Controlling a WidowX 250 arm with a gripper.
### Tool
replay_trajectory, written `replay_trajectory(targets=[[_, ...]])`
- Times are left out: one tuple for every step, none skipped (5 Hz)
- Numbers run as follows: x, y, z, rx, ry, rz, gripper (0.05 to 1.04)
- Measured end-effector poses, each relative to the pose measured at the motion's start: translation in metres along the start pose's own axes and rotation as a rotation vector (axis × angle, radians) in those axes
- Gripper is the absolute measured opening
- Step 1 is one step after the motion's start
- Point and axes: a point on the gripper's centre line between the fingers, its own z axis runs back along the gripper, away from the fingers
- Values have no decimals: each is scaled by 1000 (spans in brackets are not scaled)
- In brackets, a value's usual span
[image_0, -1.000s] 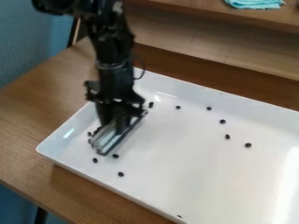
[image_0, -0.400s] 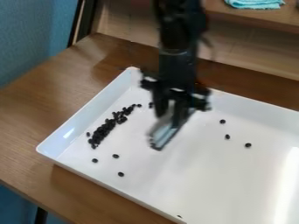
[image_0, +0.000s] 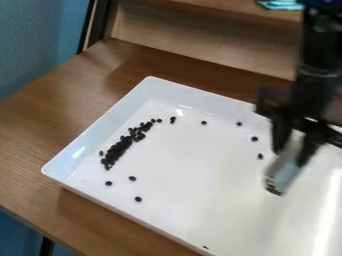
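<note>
The black gripper (image_0: 292, 155) has been moved from the left end of the white tray (image_0: 89, 141), across its middle, to the right side of the view. Its fingers are closed around a pale flat tool (image_0: 284, 170), which is tilted, its lower end pointing down and slightly left; whether the tray floor is touched by it cannot be told. The pile of small dark beans (image_0: 117, 151), partly covered by the tool at first, is now fully exposed along the tray's left side, its shape unchanged since the middle frame. Loose beans (image_0: 138, 199) are scattered unmoved nearer and farther right. One bean (image_0: 260, 156) lies just left of the tool. The tray is supported by a brown table (image_0: 40, 117).
</note>
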Motion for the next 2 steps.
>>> replay_trajectory(targets=[[5,-10,-11,3,10,19,366],[5,-10,-27,14,30,37,366]])
